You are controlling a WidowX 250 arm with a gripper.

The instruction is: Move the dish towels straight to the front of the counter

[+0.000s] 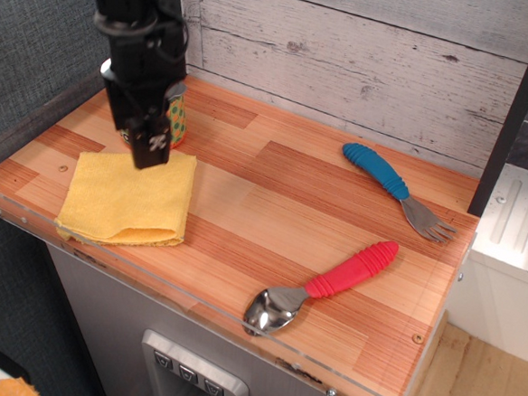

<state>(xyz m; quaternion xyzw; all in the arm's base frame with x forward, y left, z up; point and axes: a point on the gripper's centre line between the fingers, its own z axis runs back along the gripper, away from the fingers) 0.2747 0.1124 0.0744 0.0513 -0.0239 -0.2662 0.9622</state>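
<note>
A: Yellow cloth, folded: the dish towels [128, 198] lie at the near left of the counter [272, 208], close behind the clear acrylic rim [185, 294], layered edges facing the near side.

B: And the gripper [151, 151]?

A: Black, pointing down over the towels' far edge. It looks raised clear of the cloth, holding nothing. Fingers appear drawn close together; whether fully closed, cannot tell.

B: Other things, near to far?

A: Spoon [323, 285] with a red ribbed handle at near centre-right, bowl toward the rim. Fork [398, 190] with a blue ribbed handle farther back on the right, tines pointing right. Well apart from the towels, both.

B: Behind the gripper?

A: A patterned can [174, 121], green and orange, mostly hidden by the arm, just beyond the towels. Whitewashed plank wall [364, 60] at the far side.
</note>
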